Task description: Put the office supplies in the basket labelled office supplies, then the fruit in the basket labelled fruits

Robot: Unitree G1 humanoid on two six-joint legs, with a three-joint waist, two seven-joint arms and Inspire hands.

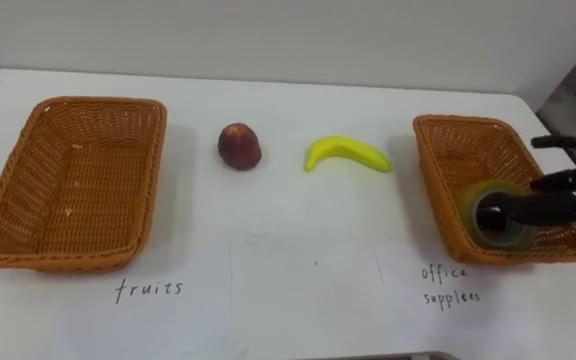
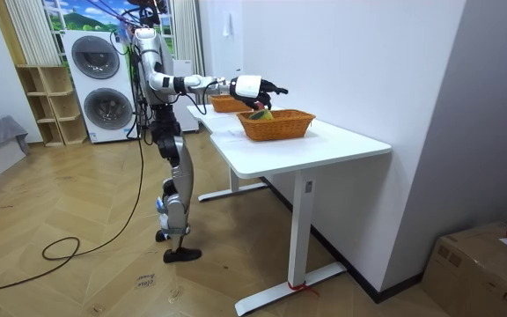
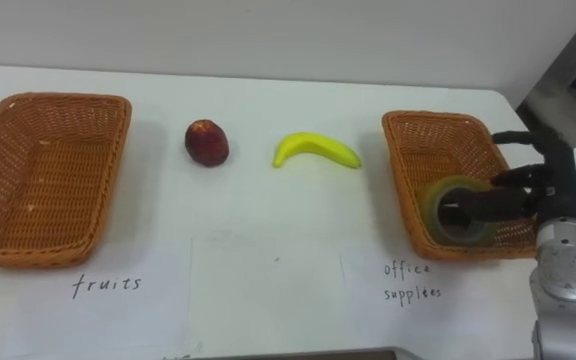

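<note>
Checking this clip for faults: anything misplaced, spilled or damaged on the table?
Nothing stands out. The right hand is letting go of a tape roll in the office supplies basket; the red fruit and banana lie unsorted, fruits basket empty.

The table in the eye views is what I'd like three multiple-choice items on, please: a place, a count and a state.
1. Where is the tape roll? A. on a chair B. in the right basket, being let go by the right hand C. on the floor
2. How many fruits lie on the table? A. one B. two C. three
3. The left basket is: A. empty B. full of fruit C. overturned
Key: B, the hand's fingers are opening off the roll inside that basket; B, a peach and a banana; A, only its wicker floor shows.
</note>
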